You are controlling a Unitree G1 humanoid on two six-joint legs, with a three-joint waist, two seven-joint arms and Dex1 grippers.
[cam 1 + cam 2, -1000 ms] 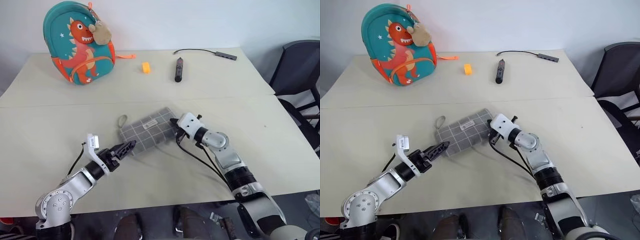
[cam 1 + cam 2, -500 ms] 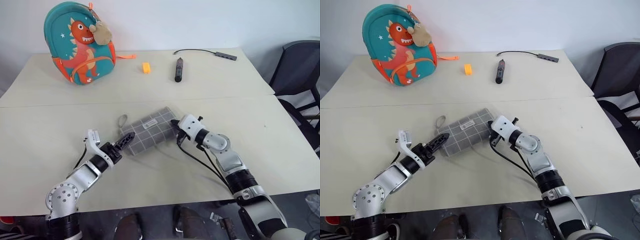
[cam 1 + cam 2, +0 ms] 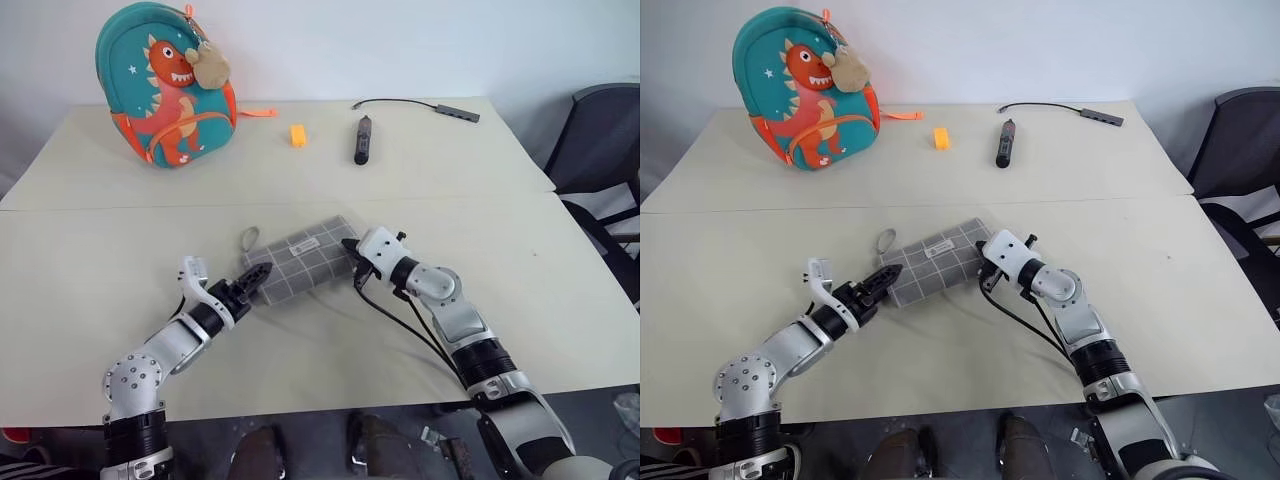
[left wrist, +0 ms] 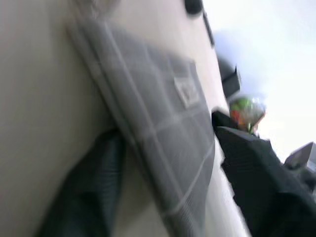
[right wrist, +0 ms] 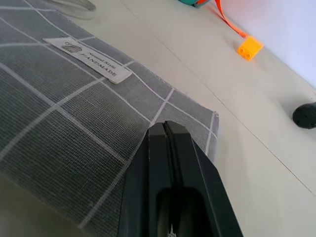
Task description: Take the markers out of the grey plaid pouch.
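Near the middle of the beige surface (image 3: 90, 290), the grey plaid pouch (image 3: 300, 261) lies flat, its loop pull (image 3: 246, 238) toward the teal dinosaur backpack (image 3: 168, 82). Left end effector (image 3: 256, 278): fingers parted, straddling the pouch's near-left edge. Right end effector (image 3: 349, 245): fingers pressed together, pinching the pouch's right corner. A thick black stick (image 3: 362, 139) and an orange block (image 3: 298, 135) lie beyond.

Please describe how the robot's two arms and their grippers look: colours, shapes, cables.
Both arms are built from rounded silver-grey segments with black joint bands. Each wrist carries a white block, and thin black cables run along the forearms. The left gripper and right gripper end in black tapered jaws.
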